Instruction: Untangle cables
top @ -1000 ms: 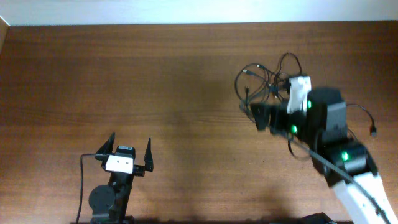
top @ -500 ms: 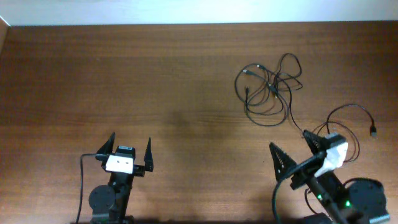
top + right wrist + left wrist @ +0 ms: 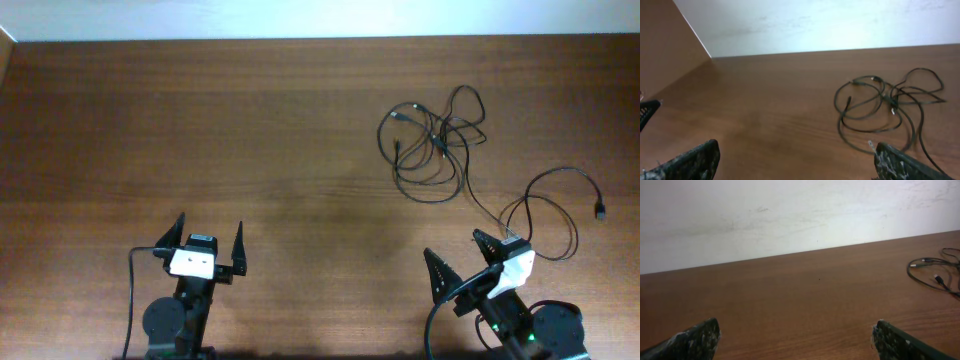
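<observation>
Left gripper (image 3: 211, 222): lower left of the overhead frame, jaws spread wide, nothing between them, bare table (image 3: 250, 130) beneath. In the left wrist view its fingers (image 3: 697, 339) sit at the two bottom corners, well apart.

Right gripper (image 3: 452, 243): lower right of the overhead frame, jaws equally wide, holding nothing. In the right wrist view a small silvery tip (image 3: 870, 145) lies just beside the right-hand finger (image 3: 900, 162); cannot tell whether they touch.

Cables (image 3: 441, 140): thin black cords, all on the wood in the right half of the frame. One loose loop (image 3: 560, 172) lies just above the right gripper, at right, with a plug end (image 3: 601, 212) near the right edge. A single strand runs from that loop up to the knotted bundle in the upper right, where several loops cross over each other.

Beyond the bundle, the table's far edge meets a pale wall (image 3: 300, 15) along the top of the frame.
</observation>
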Tool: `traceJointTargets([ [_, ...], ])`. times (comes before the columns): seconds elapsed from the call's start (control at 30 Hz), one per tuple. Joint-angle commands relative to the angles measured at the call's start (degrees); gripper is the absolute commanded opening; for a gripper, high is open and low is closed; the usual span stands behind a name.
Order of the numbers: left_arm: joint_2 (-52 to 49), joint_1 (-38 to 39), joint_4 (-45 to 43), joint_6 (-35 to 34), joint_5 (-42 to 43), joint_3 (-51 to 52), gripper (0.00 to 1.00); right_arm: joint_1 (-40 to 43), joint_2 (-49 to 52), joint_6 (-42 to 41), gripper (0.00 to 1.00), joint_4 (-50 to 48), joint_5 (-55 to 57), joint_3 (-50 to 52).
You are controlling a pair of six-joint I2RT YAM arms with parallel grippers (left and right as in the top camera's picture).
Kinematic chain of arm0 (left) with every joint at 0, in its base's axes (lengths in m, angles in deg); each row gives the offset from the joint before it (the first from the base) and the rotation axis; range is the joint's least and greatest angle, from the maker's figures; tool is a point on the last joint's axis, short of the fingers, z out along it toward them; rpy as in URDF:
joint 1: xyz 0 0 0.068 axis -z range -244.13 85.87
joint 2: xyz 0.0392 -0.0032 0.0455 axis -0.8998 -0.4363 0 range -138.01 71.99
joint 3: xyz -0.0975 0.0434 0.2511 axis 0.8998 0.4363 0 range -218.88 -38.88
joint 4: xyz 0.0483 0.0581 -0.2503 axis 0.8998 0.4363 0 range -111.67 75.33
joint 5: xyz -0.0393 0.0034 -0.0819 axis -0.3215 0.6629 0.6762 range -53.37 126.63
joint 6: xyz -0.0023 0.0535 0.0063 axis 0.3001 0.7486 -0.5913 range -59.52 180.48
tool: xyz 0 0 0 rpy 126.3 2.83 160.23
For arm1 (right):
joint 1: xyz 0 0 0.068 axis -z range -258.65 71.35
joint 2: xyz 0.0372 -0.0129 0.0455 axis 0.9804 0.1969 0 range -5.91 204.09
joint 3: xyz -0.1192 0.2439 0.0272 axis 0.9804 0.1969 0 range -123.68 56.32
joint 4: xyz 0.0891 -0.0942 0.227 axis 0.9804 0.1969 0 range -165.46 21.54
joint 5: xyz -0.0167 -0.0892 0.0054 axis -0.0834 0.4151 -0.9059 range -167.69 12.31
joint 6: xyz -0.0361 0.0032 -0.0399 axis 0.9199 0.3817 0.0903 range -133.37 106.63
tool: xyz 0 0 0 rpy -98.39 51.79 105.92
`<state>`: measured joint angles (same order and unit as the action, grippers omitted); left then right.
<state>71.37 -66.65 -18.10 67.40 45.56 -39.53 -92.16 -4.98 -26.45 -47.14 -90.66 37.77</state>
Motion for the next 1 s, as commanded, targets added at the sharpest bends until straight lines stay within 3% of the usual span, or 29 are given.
traceJointTargets([
  [0.0,0.3,0.2,0.3,0.9,-0.4,0.1,0.99,1.1,-0.7,0.2,0.98,-6.3,0.1,0.6],
  [0.1,0.3,0.2,0.3,0.9,-0.4,0.1,0.99,2.9,-0.7,0.2,0.99,-23.7,0.2,3.6],
  [0.13,0.3,0.2,0.3,0.9,-0.4,0.1,0.99,3.3,-0.7,0.2,0.99,-25.5,0.1,4.3],
  [0.5,0.3,0.2,0.3,0.9,-0.4,0.1,0.99,4.6,-0.7,0.2,0.98,-26.4,0.2,18.3],
  [0.97,0.3,0.2,0.3,0.9,-0.4,0.1,0.99,4.6,-0.7,0.2,0.98,-24.9,0.2,18.2],
])
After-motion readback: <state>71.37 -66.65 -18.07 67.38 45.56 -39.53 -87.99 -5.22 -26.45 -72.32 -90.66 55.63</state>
